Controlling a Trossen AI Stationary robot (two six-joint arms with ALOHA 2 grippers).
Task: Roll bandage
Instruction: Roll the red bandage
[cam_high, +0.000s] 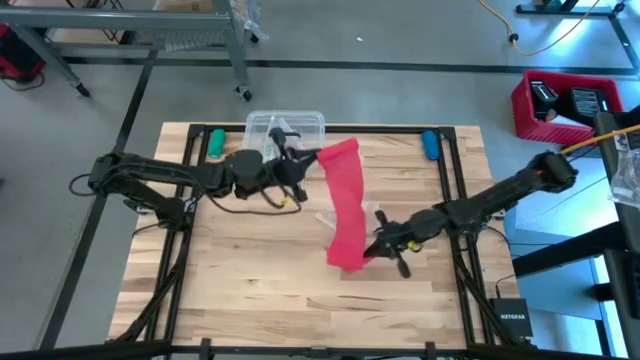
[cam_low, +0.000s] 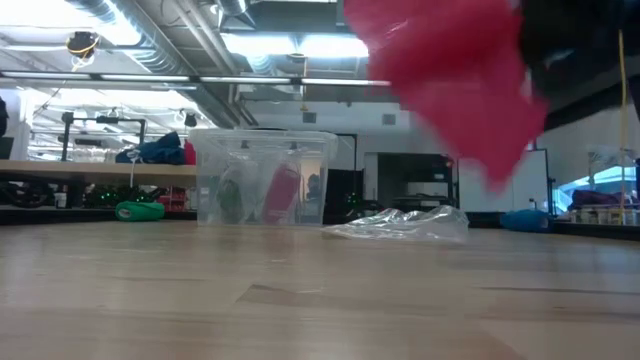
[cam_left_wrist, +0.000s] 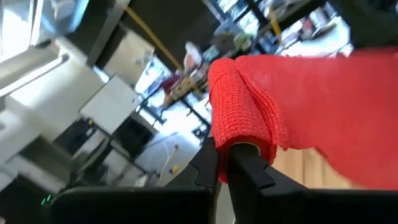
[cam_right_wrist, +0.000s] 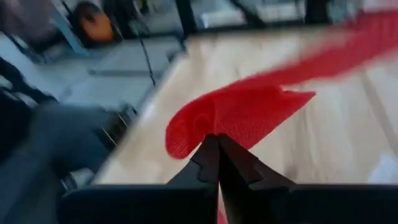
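The bandage (cam_high: 344, 205) is a long red-pink strip stretched in the air between my two grippers; it also shows in the low view (cam_low: 455, 70). My left gripper (cam_high: 305, 160) is shut on its far end, near the clear box. My right gripper (cam_high: 372, 250) is shut on its near end, toward the table's right front. My left gripper pinches the bandage's far end (cam_left_wrist: 239, 134) between its two fingers, where the cloth is bunched into a fold. The strip runs off from there, clear of the table. My right gripper pinches the bandage's near end (cam_right_wrist: 214, 127) between its two shut fingers, on folded cloth. That end is lifted clear of the table.
A clear plastic box (cam_high: 285, 128) stands at the table's far edge, with a crumpled clear wrapper (cam_low: 400, 224) on the wood near it. A green object (cam_high: 214, 141) and a blue object (cam_high: 430, 144) lie at the far corners. A red crate (cam_high: 565, 105) stands beyond the table.
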